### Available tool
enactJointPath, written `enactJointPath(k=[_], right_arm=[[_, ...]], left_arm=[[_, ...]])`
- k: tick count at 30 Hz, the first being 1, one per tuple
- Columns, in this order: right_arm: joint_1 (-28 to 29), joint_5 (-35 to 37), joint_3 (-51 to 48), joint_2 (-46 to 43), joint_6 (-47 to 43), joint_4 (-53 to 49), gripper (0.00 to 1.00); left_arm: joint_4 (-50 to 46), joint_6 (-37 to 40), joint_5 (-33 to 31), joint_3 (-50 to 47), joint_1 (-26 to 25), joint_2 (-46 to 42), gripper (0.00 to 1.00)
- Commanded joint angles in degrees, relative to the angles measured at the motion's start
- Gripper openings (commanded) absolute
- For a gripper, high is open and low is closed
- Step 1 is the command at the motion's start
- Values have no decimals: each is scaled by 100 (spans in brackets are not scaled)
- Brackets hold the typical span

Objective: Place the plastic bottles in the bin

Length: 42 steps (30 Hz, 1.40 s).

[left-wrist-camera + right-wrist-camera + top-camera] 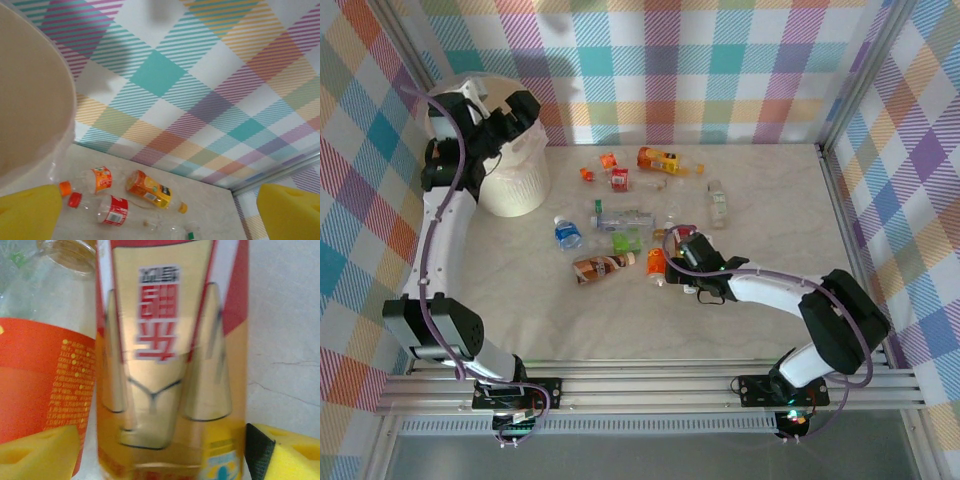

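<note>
Left arm arches high over the bin (515,185) at the tabletop's (770,320) far left corner, left gripper (523,110) spread wide. Right arm lies low toward the middle, right gripper (160,455) straddling a gold-labelled bottle (165,340) among the plastic bottles (620,218). Whether it pinches, I cannot tell. The bottle's ends are cut off, and the arm partly hides the bin's rim.
</note>
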Motion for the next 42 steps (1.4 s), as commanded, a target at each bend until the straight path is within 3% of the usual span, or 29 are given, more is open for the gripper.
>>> enactJointPath(k=[1,10,16,28,35,42], right_arm=[[19,219,69,147,-130,265,83],[19,571,-122,265,-393,594,77],[17,656,-324,48,-603,747,66],[18,650,-496,-828,-934,652,51],[19,-135,-905,-1828,-1854,1758,47],[14,-1071,-723,-1900,-2397,2293,45]], left_arm=[[260,-97,139,-259,-193,-304,100],[233,-85,78,-926,-1011,-705,100],[170,22,-65,-1218,-1507,-782,100],[-12,51,-205,-1267,-1960,-535,100],[29,-138,-210,-1576,-2400,-462,100],[127,-382,-100,-1993,-2863,-397,100]])
